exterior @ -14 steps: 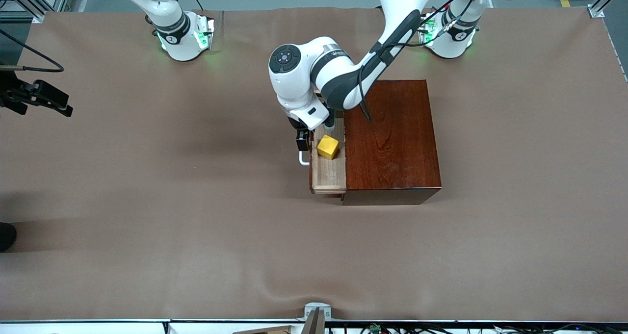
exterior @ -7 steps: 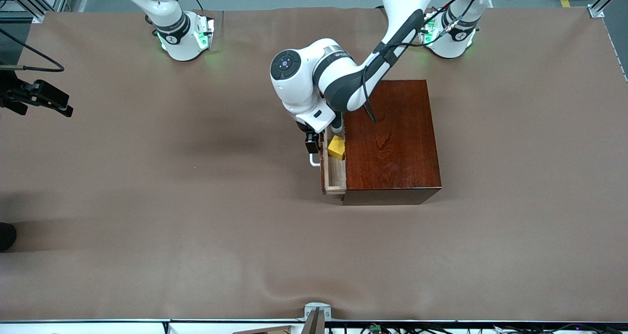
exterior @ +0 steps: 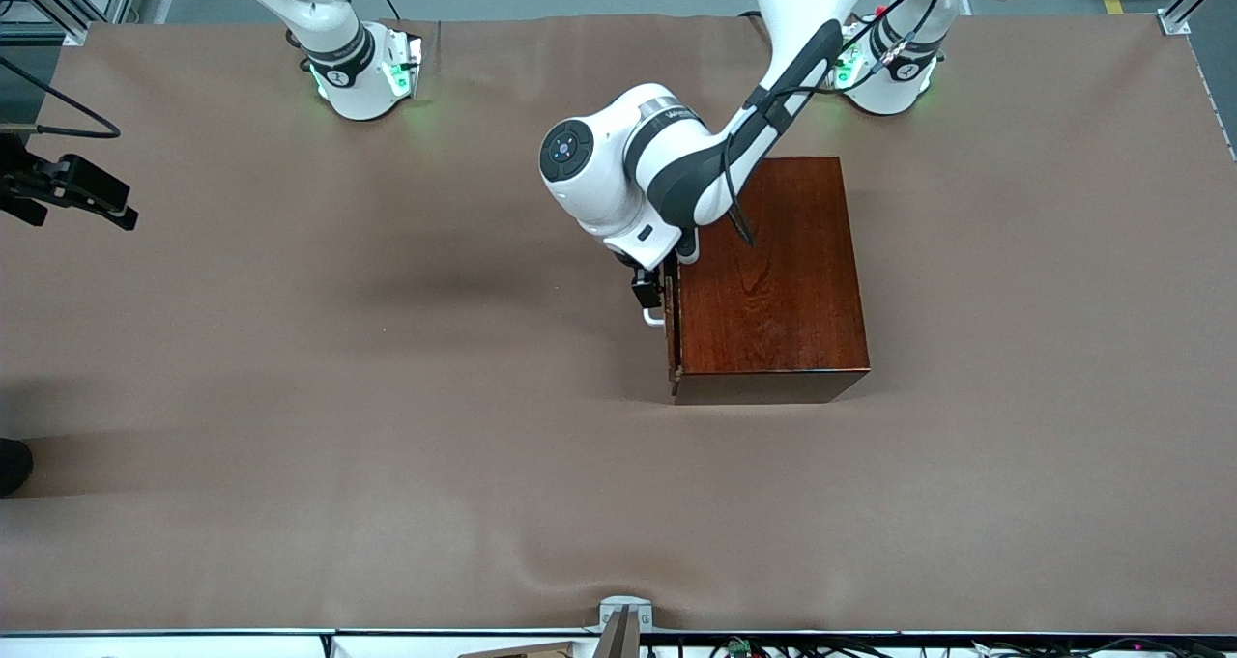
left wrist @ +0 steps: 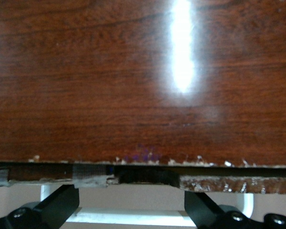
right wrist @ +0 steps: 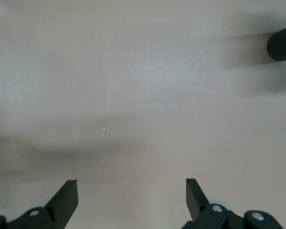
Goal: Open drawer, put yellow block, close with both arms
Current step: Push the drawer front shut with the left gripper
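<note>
Drawer: pushed nearly flush into box; only thin front edge visible along box face toward right arm's end of table. Block: not visible, hidden within closed drawer. Handle: white bar projecting from drawer front, just beside box.

Left gripper: positioned at drawer front, directly against handle, beside box at the end toward right arm. Fingers spread wide in left wrist view, one at each end of handle, bar lying between them, nothing clamped. Glossy box top fills most of that view, drawer edge just below it.

Right gripper: over bare table cloth, well away from box, waiting. Fingers wide apart, nothing held. Right arm base at table edge farther from camera than box.

Changes from one second ago: drawer then extended well out of box, pale tray exposed, yellow block resting in tray near gripper. Half a second ago: drawer halfway in, block partly under box top. Now: drawer shut, block out of sight, left gripper and handle shifted toward box by same travel. Right arm unchanged.
</note>
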Robot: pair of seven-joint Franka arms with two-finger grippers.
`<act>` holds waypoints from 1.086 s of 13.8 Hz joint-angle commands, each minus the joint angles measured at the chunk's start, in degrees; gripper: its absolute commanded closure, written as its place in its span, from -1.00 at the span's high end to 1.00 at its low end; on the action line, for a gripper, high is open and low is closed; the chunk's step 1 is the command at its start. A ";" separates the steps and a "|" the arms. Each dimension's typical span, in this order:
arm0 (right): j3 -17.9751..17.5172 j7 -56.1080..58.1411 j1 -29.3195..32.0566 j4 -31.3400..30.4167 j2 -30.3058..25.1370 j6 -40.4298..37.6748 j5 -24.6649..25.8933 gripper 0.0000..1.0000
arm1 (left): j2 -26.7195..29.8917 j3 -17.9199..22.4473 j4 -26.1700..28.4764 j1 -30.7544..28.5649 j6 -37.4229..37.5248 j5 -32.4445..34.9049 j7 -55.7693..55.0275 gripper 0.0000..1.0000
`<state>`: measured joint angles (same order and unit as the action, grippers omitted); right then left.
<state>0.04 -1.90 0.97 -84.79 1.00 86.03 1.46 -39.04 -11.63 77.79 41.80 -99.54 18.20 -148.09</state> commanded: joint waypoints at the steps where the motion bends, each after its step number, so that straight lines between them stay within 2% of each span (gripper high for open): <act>1: -0.66 -0.38 1.06 -0.12 -0.92 0.02 -0.06 1.00 | -0.43 -0.23 1.84 -0.40 5.32 1.40 -0.45 1.00; 8: -0.57 -0.38 1.14 0.15 -0.92 -0.25 -0.06 1.00 | 0.10 -0.24 1.05 0.47 6.91 2.81 -0.79 1.00; 11: -0.57 -0.38 1.06 0.15 -0.92 -0.16 -0.06 1.00 | 1.24 -0.85 -1.58 2.58 6.82 2.72 -1.15 1.00; 15: -0.57 -0.30 1.06 0.06 -1.09 0.02 0.03 1.00 | 6.06 -1.11 -2.99 2.59 6.82 2.55 0.43 1.00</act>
<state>0.20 -1.92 0.99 -84.52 0.98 86.03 1.46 -35.97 -12.40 75.42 44.96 -94.31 19.54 -148.44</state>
